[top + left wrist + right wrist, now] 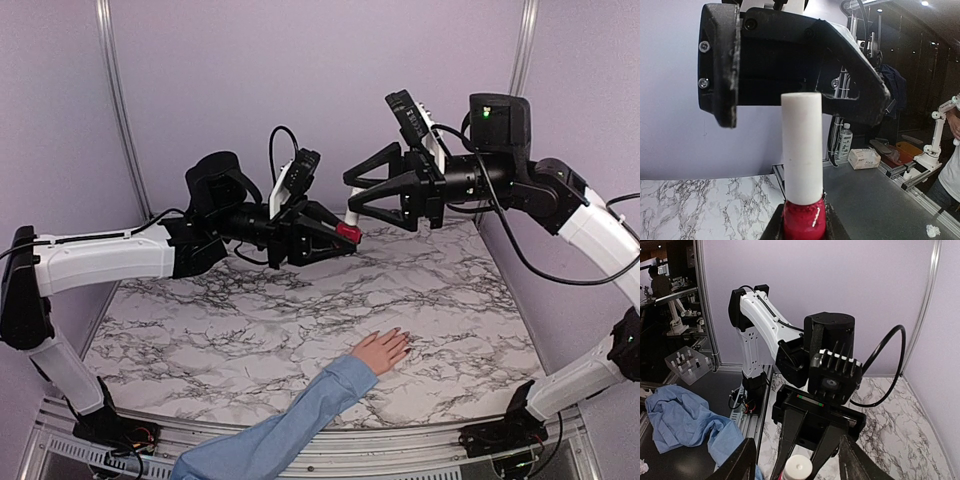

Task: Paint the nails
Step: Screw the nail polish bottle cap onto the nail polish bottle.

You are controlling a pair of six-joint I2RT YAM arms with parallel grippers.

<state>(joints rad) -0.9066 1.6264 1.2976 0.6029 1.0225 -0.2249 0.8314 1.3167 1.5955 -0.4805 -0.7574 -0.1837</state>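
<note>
A light-skinned hand in a light blue sleeve lies palm down on the marble table. Its nails are too small to make out. Above the table's far part, my left gripper is shut on a small red polish bottle whose white cap points toward the right arm. My right gripper faces it. Its fingers stand open on either side of the white cap, with a gap on both sides. Both grippers are well above and behind the hand.
Purple walls and metal posts close in the table at the back and sides. The blue sleeve crosses the near edge between the two arm bases. Beyond the table are a grey bench, a tissue box and a water bottle.
</note>
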